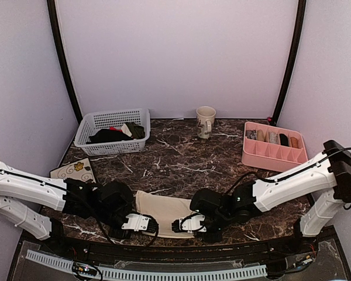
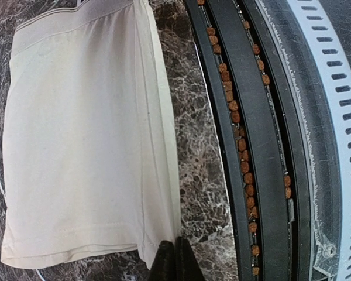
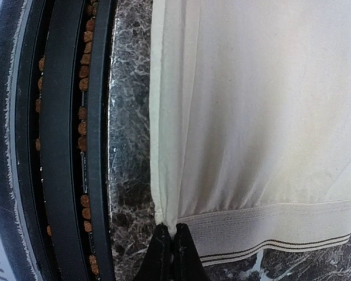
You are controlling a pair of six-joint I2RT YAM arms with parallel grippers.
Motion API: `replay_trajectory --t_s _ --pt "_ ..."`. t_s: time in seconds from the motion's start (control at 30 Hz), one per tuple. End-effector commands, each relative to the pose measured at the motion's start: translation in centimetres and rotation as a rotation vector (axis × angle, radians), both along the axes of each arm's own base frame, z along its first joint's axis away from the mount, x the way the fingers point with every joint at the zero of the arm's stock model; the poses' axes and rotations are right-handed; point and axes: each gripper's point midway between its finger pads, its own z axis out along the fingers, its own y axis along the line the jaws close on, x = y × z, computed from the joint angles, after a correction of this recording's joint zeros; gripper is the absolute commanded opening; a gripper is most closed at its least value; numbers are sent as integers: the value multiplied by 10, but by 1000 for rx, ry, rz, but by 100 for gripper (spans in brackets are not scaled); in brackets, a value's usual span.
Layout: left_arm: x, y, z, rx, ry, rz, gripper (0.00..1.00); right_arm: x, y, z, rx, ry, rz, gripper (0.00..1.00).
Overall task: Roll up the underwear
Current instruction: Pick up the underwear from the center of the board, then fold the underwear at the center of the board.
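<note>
A: Count?
B: 1 underwear, flat on the table, bottom centre of top view, btwn 2 grippers.
A: Fingers?
B: Left gripper: pressed together, pinching the underwear's near edge at the hem corner. Right gripper: also pressed together, pinching the near edge by the waistband.
A: Rest?
B: 1 basket upper left w/ dark clothes, 1 mug top centre, 1 pink tray upper right, 1 tile at left.

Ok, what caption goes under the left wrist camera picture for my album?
Left gripper pinches a corner of the cream underwear lying flat on the marble table.
</note>
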Motion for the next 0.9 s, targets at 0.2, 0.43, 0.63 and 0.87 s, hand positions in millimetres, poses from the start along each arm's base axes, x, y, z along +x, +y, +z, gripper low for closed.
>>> replay_trajectory --t_s 0.2,0.43,0.63,0.87 --pt "3 -5 26 -35 68 28 0 1 -3 33 48 104 -75 0" --pt "34 -11 38 -69 47 91 0 24 0 38 51 136 -105 0" --pt "58 -14 36 -70 24 118 0 50 0 39 49 144 -141 0" --pt "87 -19 32 -80 0 157 0 76 2 25 8 149 -192 0"
